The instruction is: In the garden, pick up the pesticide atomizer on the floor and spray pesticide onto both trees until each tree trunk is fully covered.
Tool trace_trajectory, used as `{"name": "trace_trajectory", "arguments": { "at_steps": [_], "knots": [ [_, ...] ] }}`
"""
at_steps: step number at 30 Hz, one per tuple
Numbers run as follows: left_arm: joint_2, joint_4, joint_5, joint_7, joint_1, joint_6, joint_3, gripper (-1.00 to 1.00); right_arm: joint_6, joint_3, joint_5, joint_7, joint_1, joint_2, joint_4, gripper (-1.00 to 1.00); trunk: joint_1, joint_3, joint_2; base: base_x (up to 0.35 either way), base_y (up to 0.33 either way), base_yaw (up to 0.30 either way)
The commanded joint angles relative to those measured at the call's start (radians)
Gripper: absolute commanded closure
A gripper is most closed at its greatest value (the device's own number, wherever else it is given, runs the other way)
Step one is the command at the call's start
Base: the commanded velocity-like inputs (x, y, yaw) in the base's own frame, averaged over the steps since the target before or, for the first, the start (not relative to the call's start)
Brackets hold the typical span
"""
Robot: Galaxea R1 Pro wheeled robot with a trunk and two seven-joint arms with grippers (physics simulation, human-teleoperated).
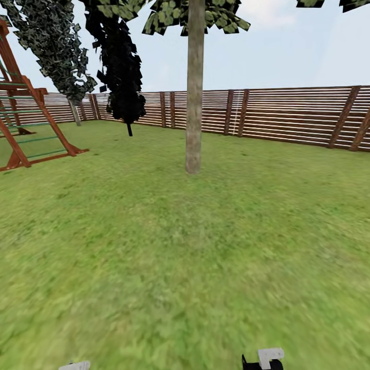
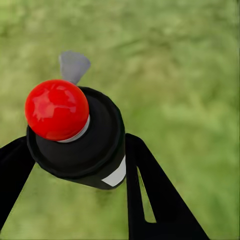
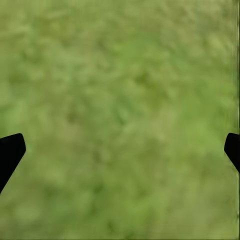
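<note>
In the left wrist view my left gripper (image 2: 75, 150) is shut on the pesticide atomizer (image 2: 95, 145), a small dark bottle with a round red tip (image 2: 56, 109) and a white band, held over grass. One tree stands straight ahead on the lawn, and its pale mottled trunk (image 1: 193, 103) rises bare into jagged foliage. A second tree trunk (image 1: 76, 114) stands far off at the back left by the fence. My right gripper (image 3: 120, 150) is open over grass, its black fingertips (image 3: 10, 150) wide apart with nothing between them. The grass floor is in view.
A reddish-brown slat fence (image 1: 288, 115) rings the lawn. A wooden climbing frame (image 1: 28, 123) stands at the left. A black-leaved tree (image 1: 122, 77) stands before the fence. Open grass (image 1: 185, 246) stretches between me and the near trunk.
</note>
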Motion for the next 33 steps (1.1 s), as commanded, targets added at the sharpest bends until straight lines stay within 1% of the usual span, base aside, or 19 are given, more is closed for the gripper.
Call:
{"name": "trace_trajectory", "arguments": {
  "at_steps": [1, 3, 6, 27, 33],
  "knots": [
    [0.002, 0.0, -0.002, -0.007, -0.001, -0.001, 0.009, 1.0, -0.001, 0.009, 0.005, -0.009, -0.001, -0.005, 0.001, -1.0, 0.0, -0.001, 0.0, 0.34, 0.0, 0.0],
    [0.002, 0.001, -0.004, -0.007, -0.001, -0.002, 0.007, 1.0, -0.001, 0.01, 0.005, -0.008, -0.001, -0.011, -0.001, -1.0, 0.0, -0.001, 0.0, 0.34, 0.0, 0.0],
    [-0.002, 0.001, -0.009, -0.007, -0.001, -0.001, 0.004, 1.0, -0.001, 0.011, 0.005, -0.008, -0.001, -0.013, -0.001, -1.0, 0.0, -0.001, 0.0, 0.34, 0.0, 0.0],
    [-0.001, 0.002, -0.001, -0.007, -0.001, 0.001, 0.007, 1.0, 0.0, 0.01, 0.004, -0.009, -0.001, -0.014, 0.003, -1.0, 0.0, -0.001, 0.0, 0.34, 0.0, -0.002],
    [-0.001, 0.001, -0.001, -0.007, -0.001, -0.001, 0.006, 1.0, 0.0, 0.009, 0.003, -0.011, -0.001, -0.014, 0.004, -1.0, 0.0, -0.001, 0.0, 0.34, 0.0, -0.213]
  ]
}}
